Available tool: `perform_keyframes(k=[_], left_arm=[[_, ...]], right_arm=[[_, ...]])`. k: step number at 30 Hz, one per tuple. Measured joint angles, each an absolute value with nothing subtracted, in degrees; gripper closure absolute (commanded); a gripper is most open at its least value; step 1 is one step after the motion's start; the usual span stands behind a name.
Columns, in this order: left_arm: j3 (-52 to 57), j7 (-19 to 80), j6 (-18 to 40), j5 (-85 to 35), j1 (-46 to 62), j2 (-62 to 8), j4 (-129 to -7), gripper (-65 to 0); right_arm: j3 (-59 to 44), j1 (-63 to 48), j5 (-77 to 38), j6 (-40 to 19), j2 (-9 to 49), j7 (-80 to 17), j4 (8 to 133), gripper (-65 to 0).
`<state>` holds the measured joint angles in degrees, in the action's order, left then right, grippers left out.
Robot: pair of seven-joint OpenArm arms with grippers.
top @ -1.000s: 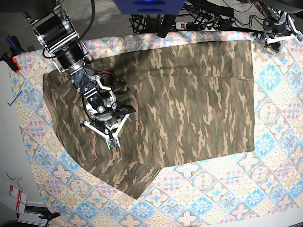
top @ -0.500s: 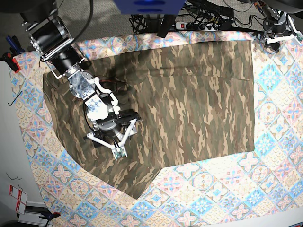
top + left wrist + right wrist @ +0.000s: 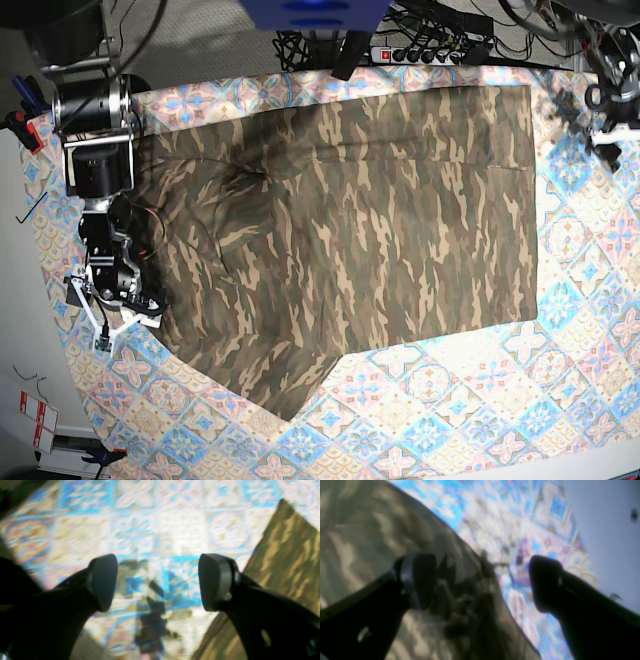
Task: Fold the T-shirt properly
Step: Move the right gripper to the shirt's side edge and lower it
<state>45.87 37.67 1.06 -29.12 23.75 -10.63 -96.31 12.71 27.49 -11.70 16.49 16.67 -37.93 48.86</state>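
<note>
I see the T-shirt (image 3: 370, 230) lying partly folded on the tablecloth (image 3: 450, 400), one flap laid over. My right gripper (image 3: 482, 582) hangs spread and empty over its edge; my left gripper (image 3: 157, 582) hangs parted, empty, beside a corner. I judge the next fold needs a fresh edge grip.
</note>
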Motion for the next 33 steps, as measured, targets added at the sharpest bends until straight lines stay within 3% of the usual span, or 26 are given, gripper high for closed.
perform_keyframes(k=[2, 7, 11, 22, 33], left_arm=[[45.8, 41.6, 2.2, -28.9, 19.7, -11.6, -94.5, -49.7], [46.0, 45.4, 7.9, -28.9, 14.5, -14.2, -93.5, -49.7], [45.9, 46.2, 7.9, -28.9, 14.8, -13.3, -93.5, -49.7], [46.0, 46.3, 7.8, -28.7, 17.0, -13.5, -93.2, -49.7], [46.0, 46.1, 7.7, -28.7, 16.8, -13.5, -93.1, -49.7]], right_arm=[[12.2, 29.0, -11.9, 16.4, 16.7, -34.3, 44.9, -55.8], [11.5, 29.7, -11.5, 10.1, 18.3, -28.0, 36.1, -55.8], [11.7, 31.5, -11.4, 8.7, 18.0, -24.8, 28.6, -55.8], [11.8, 31.7, -11.3, 6.6, 17.4, -22.5, 31.0, -55.8], [11.6, 32.0, -11.4, 6.2, 13.3, -22.0, 28.3, -55.8]])
